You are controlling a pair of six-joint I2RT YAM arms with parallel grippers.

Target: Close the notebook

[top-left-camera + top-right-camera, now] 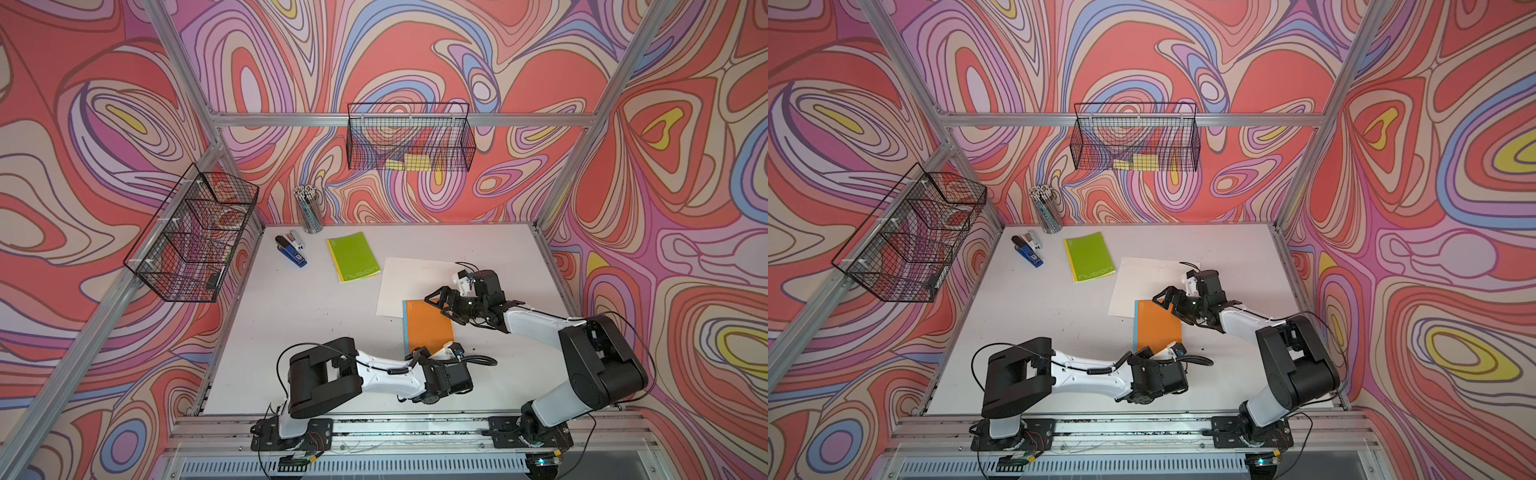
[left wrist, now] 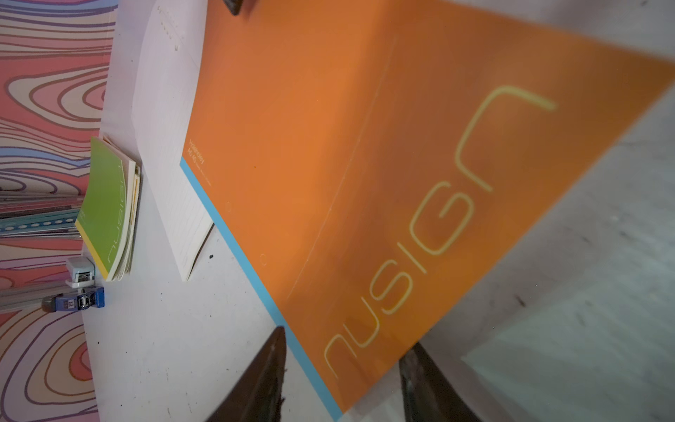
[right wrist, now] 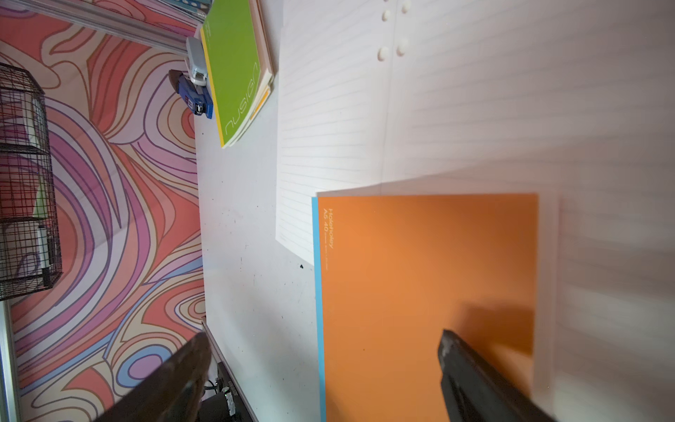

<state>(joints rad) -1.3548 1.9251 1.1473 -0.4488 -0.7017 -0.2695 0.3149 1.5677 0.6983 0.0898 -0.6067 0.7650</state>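
Fingers (image 2: pixel 263 383) of the left gripper (image 2: pixel 345 365) stood apart with one corner of the orange notebook (image 2: pixel 328 164) lying in the gap between them. Whether either touched the cover could not be made out, and the far end of that cover ran out of frame. On the right gripper (image 3: pixel 325 334) the fingers (image 3: pixel 475 380) were spread wide as well: one hung over the orange cover above its own shadow, its partner only a dark blur beside the table (image 3: pixel 237 219) edge. In both top views the orange notebook (image 1: pixel 428 326) lay cover-up just right of centre, below the middle of the frame, its lowest corner hidden behind the left wrist's white mount (image 1: pixel 446 347). Its upper edge overlapped lined white pages (image 1: pixel 409 282) lying open; whether those belonged to it could not be told. Further up sat a green notebook (image 1: pixel 353 257) and a blue stapler (image 1: pixel 293 251). Yellow items (image 1: pixel 409 162) in the wire basket (image 1: pixel 467 143) at upper centre were too blurred by mesh to identify.
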